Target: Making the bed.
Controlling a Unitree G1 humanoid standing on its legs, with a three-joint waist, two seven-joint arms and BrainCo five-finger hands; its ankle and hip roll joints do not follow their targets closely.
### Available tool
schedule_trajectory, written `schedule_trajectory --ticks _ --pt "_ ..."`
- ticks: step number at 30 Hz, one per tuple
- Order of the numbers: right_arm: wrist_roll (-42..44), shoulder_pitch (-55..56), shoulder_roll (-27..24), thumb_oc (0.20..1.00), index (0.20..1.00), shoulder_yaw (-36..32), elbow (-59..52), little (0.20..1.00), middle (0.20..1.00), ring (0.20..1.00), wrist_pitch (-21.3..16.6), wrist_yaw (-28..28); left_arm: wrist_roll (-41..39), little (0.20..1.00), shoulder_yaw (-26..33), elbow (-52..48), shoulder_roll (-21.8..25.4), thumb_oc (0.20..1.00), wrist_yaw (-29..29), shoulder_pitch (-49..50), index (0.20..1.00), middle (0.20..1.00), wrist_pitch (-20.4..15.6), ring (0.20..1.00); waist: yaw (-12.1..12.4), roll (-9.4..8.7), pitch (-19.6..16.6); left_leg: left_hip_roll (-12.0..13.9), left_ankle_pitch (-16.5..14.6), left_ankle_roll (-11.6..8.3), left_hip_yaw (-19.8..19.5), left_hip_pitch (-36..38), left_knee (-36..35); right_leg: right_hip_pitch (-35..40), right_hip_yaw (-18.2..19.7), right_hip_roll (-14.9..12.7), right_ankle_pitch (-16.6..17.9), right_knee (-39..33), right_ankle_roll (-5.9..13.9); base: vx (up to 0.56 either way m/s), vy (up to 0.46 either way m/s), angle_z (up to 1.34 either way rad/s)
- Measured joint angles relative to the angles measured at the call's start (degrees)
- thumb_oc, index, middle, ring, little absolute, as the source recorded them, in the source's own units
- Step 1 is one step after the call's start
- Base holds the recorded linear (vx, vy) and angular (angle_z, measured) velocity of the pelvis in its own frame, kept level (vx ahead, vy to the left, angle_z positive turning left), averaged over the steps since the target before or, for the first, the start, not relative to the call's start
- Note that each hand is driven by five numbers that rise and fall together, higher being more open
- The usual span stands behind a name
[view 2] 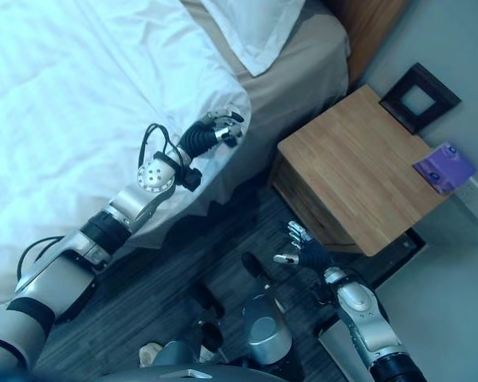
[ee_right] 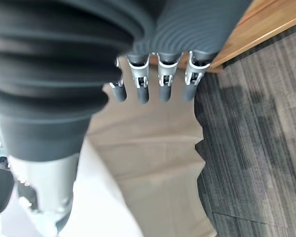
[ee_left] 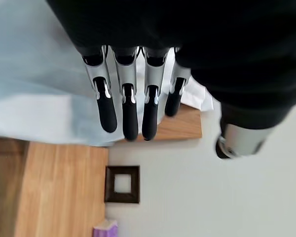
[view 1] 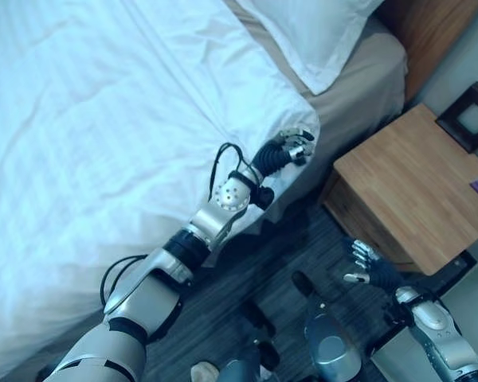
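White duvet (view 1: 103, 119) across the left of the head views, spread wide over the bed and wrinkled, its long edge running along the near side of the mattress toward the headboard. Follow that edge rightward and there is the corner of the duvet (view 1: 303, 119), short of the pillow (view 1: 311, 36), with a band of tan sheet (view 1: 358, 76) bare between them.

Right at that corner sits the left robot hand (view 1: 293, 148), arm stretched out over the bed's side. In its own wrist view the fingers (ee_left: 129, 111) hang straight and together in a row, thumb set apart, nothing clamped between them; the white cloth lies just past the fingertips. From the head views the robot hand rests on or just above the corner, and contact cannot be settled.

Further right, the wooden nightstand (view 1: 418, 183), carrying a dark square frame (view 2: 418, 97) and a small purple item (view 2: 444, 165). Below it, low over the dark floor (ee_right: 256, 138), the right robot hand (view 1: 364, 263) hangs with fingers loosely extended, holding nothing, well apart from the bedding.

So the relation that counts: the duvet corner lies directly under the left robot hand, and the uncovered sheet lies beyond it toward the pillow. My read is the left hand is opening off that corner, and the right hand is the one to take the duvet next.
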Motion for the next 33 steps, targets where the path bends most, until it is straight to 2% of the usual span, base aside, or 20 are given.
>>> schedule_trajectory --ticks 8,11,12,14,15,16,17,18,20,22,25,29,30,32,33 --pt "4.37 3.4 0.36 1.0 1.0 -1.94 1.03 1.0 1.0 1.0 0.43 0.87 -9.56 1.0 1.2 -14.66 4.76 1.0 -3.85 8.39 1.0 1.0 -1.37 1.0 1.27 1.99 -2.46 0.71 0.02 0.0 -0.45 0.82 -0.01 0.94 -0.4 0.63 -0.35 -0.01 -0.23 0.0 -0.028 0.02" --pt "6.55 3.54 1.05 1.0 1.0 -6.02 0.7 1.0 1.0 1.0 0.42 0.08 -15.66 1.0 6.56 -26.2 7.55 1.0 -6.14 16.46 1.0 1.0 -1.62 1.0 3.22 2.72 -3.42 0.99 0.06 0.07 -1.63 0.46 -0.01 1.06 -1.2 0.92 -0.61 -0.01 -0.37 0.01 -0.027 0.11" --pt "6.78 2.97 1.13 1.0 1.0 -8.7 0.18 1.0 1.0 1.0 -0.04 -0.74 -18.37 1.0 10.84 -31.92 8.59 1.0 -7.51 21.58 1.0 1.0 -2.18 1.0 3.9 2.85 -3.67 1.11 0.07 0.09 -1.67 0.39 -0.01 1.06 -1.17 1.08 -0.54 -0.01 -0.53 0.01 -0.015 0.04" --pt "6.54 -2.03 -0.36 1.0 1.0 -12.08 -0.07 1.0 1.0 1.0 -0.33 -4.23 -24.06 1.0 17.9 -36.48 6.85 1.0 -9.22 30.03 1.0 1.0 -3.89 1.0 5.71 3.11 -3.97 1.14 -0.08 0.3 -2.29 1.07 -0.01 1.9 -1.42 1.17 -0.66 -0.01 -0.65 0.0 -0.014 0.06" --pt "6.54 -4.73 -0.67 0.58 0.58 -13.61 0.02 0.58 0.58 0.58 -0.75 -5.81 -25.7 1.0 18.97 -36.64 6.26 1.0 -9.23 32.32 1.0 1.0 -4.69 1.0 6.34 3.22 -4.3 1.09 0.1 0.24 -2.8 1.19 0.0 2.17 -2.01 1.11 -0.55 -0.02 -0.88 0.0 -0.03 0.2" --pt "6.46 -7.47 -0.8 0.256 0.256 -14.47 0.36 0.256 0.256 0.256 -1.99 -7.08 -26.8 1.0 19.51 -36.31 5.77 1.0 -9.26 33.85 1.0 1.0 -4.82 1.0 6.91 3.38 -4.73 1.12 0.26 0.21 -2.97 1.19 0.0 2.36 -2.54 1.09 -0.65 0.0 -0.94 -0.02 -0.026 0.26" --pt "6.09 -11.3 -1.72 0.2 0.2 -14.18 0.69 0.2 0.2 0.2 -2.27 -9.16 -27.83 1.0 20.04 -36.13 5.18 1.0 -9.18 35.26 1.0 1.0 -5.07 1.0 8.31 3.36 -4.94 1.15 0.32 0.35 -3.18 1.19 0.0 2.51 -2.83 1.1 -0.79 0.0 -0.92 -0.04 -0.034 0.14" --pt "6.08 -22.61 -4.79 0.2 0.2 -10.59 0.55 0.2 0.2 0.2 -2.62 -12.08 -29.68 1.0 21.21 -35.93 1.84 1.0 -8.61 38.81 1.0 1.0 -5.57 1.0 10.87 3.78 -5.41 1.0 0.34 0.49 -3.28 1.03 0.0 2.41 -2.76 0.96 -0.72 0.0 -0.92 -0.07 -0.036 0.08" --pt "6.16 -29.35 -4.75 0.2 0.2 -9.33 0.37 0.2 0.2 0.2 -4.0 -14.22 -31.13 1.0 20.96 -35.13 0.42 1.0 -8.41 40.42 1.0 1.0 -5.69 1.0 12.13 3.84 -5.78 1.05 0.78 0.31 -4.32 0.74 0.02 2.25 -3.39 1.08 -0.61 0.06 -1.19 -0.06 -0.03 0.23" --pt "8.58 -37.72 -3.9 0.2 0.2 -4.67 3.05 0.2 0.2 0.2 -4.87 -15.85 -32.31 1.0 21.35 -33.16 0.95 1.0 -6.76 41.46 1.0 1.0 -6.19 1.0 14.07 4.01 -6.19 1.16 1.89 0.83 -5.81 0.28 0.05 2.46 -5.2 1.28 -0.52 0.42 -1.43 -0.04 -0.028 0.36" --pt "11.57 -49.66 -3.4 0.2 0.2 1.82 12.82 0.2 0.2 0.2 -3.92 -17.62 -34.1 1.0 21.39 -30.99 4.4 1.0 -5.7 44.61 1.0 1.0 -5.9 1.0 17.48 4.53 -6.54 1.1 2.27 0.99 -6.57 0.26 0.31 3.05 -6.11 1.16 -0.54 0.06 -1.42 -0.02 -0.038 0.17" --pt "15.55 -53.55 -1.37 0.2 0.2 2.78 21.17 0.2 0.2 0.2 -2.56 -18.16 -35.77 1.0 23.55 -30.95 5.94 1.0 -5.34 50.91 1.0 1.0 -4.74 1.0 19.9 4.59 -6.59 0.86 2.39 1.01 -8.21 0.48 0.36 4.12 -7.75 0.96 -1.14 -0.02 -1.46 -0.02 -0.044 0.26" --pt "18.99 -56.21 0.64 0.2 0.2 4.16 27.05 0.2 0.2 0.2 -2.47 -17.56 -36.3 1.0 24.18 -31.03 6.09 1.0 -5.22 52.24 1.0 1.0 -4.46 1.0 20.82 4.68 -6.62 0.71 2.52 1.2 -8.81 0.33 0.35 4.05 -8.12 1.03 -1.17 -0.04 -1.42 -0.03 -0.031 0.08" --pt "23.87 -58.78 1.71 0.2 0.2 5.07 34.25 0.2 0.2 0.2 0.2 -17.67 -36.31 1.0 23.98 -31.01 6.1 1.0 -5.19 52.48 1.0 1.0 -3.63 1.0 21.43 4.98 -6.71 0.66 2.71 1.17 -9.37 0.04 0.33 4.14 -8.67 0.91 -1.19 -0.05 -1.43 -0.01 -0.018 0.18" --pt "24.75 -58.71 1.94 0.2 0.2 5.13 34.32 0.2 0.2 0.2 0.56 -17.61 -36.31 1.0 24.21 -31.02 6.17 1.0 -5.18 52.65 1.0 1.0 -3.64 1.0 21.51 5.01 -6.71 0.69 2.68 1.13 -9.63 -0.2 0.32 4.05 -8.86 0.84 -1.2 -0.05 -1.45 -0.03 -0.035 0.15"
